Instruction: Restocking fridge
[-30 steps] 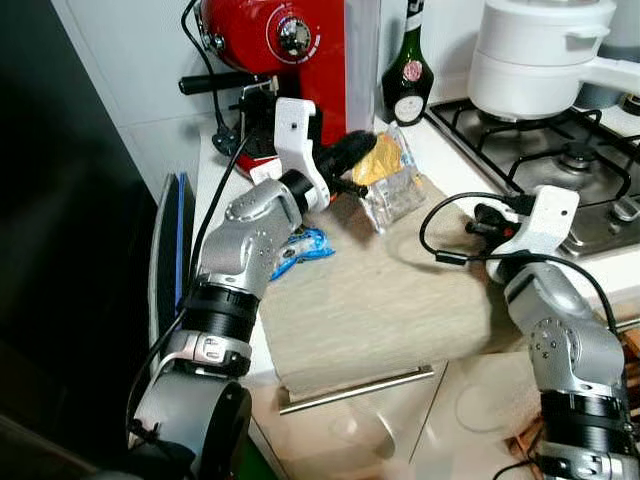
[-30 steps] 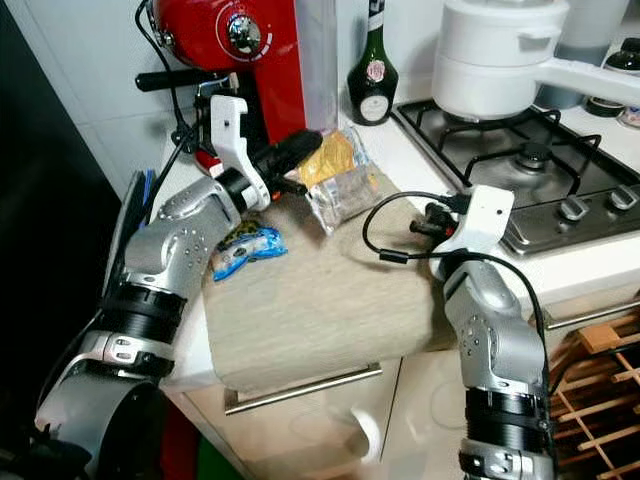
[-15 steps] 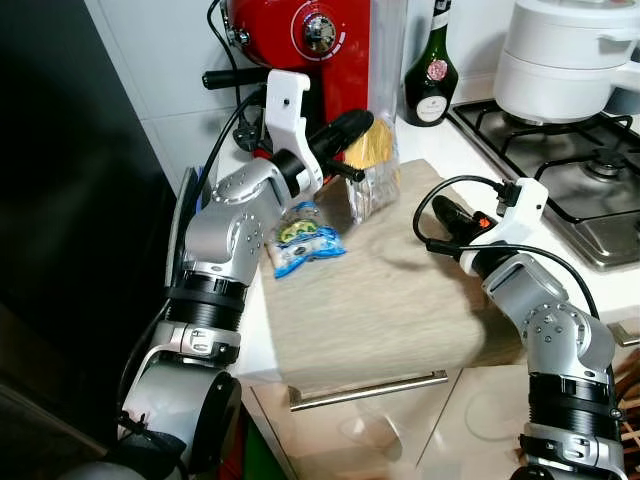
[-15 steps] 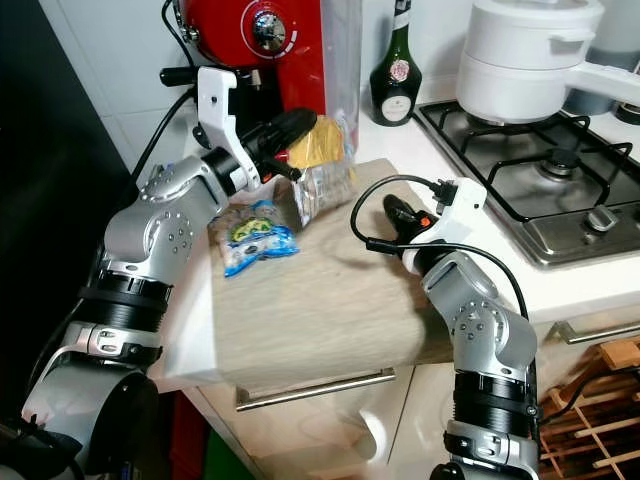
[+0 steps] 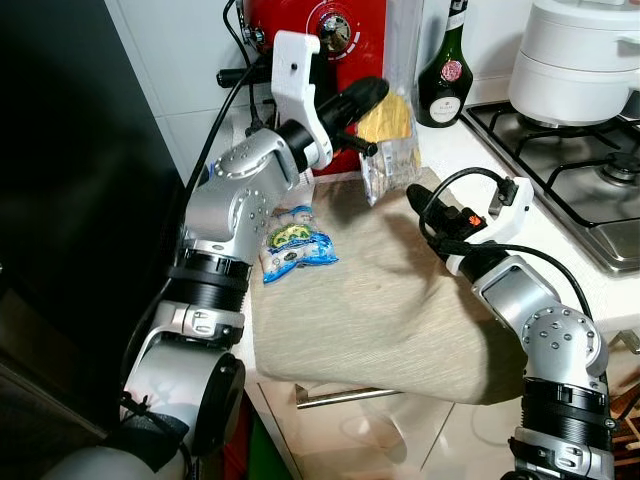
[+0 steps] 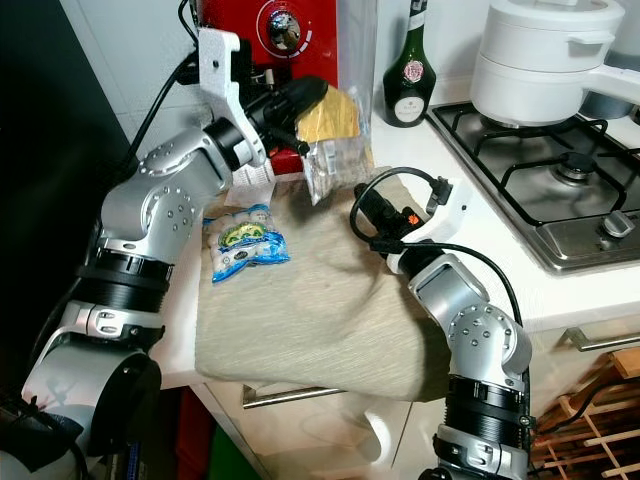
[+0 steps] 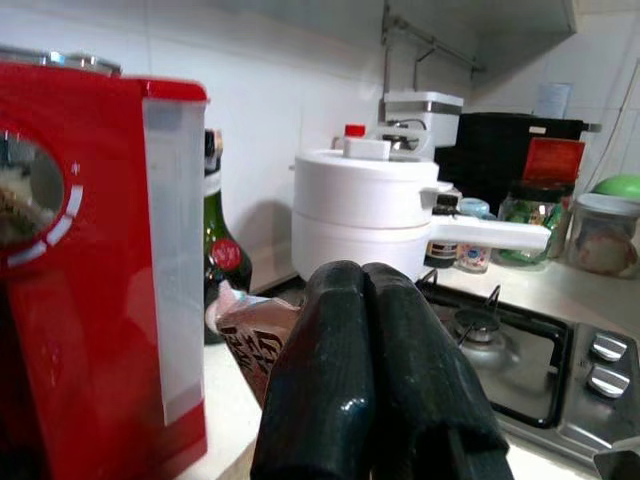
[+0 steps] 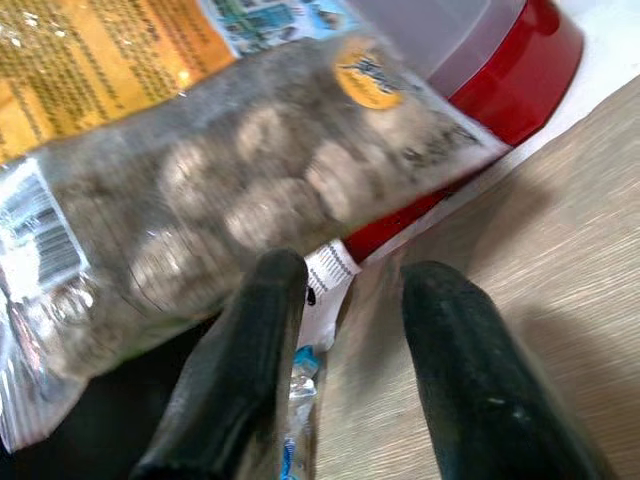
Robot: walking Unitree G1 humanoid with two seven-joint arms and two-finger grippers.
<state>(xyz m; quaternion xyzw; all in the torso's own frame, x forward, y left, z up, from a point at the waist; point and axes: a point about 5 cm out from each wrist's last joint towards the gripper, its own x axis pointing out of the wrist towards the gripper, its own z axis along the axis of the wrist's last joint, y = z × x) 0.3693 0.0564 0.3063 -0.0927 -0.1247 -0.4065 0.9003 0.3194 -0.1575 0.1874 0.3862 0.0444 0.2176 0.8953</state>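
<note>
Beige cloth [image 5: 390,300] is covering most of the counter and drooping over the front edge, and the robot is working right on top of it. Judging by the fridge task, it's in the pick-up step: grabbing groceries off the counter so they can go into the fridge.

Biggest things first: red coffee machine [image 5: 345,30] at the back by the wall, white pot [image 5: 580,55] sitting on the gas hob [image 5: 585,180] off to the right, dark green bottle [image 5: 445,70] standing between them.

Left gripper [image 5: 368,95] is pinching the top of a snack bag [image 5: 390,150] and holding it up in the air, just in front of the coffee machine. Fingers are squeezed tight together in the left wrist view, with the crinkled edge of the bag poking out behind them.

Right gripper [image 8: 345,350] is reaching in just under that same bag with its fingers spread apart, gripping nothing. My guess is it's setting up to steady the bag or take it over, so the next move is probably closing in carefully without knocking it loose.

The bag itself is clear plastic on the lower half, showing round pale lumps inside, and it's got a yellow-orange printed top and a small orange sticker. It's hanging tilted and looks floppy.

A smaller blue and white packet [image 5: 297,248] is lying flat on the cloth near the left arm, not yet touched.
</note>
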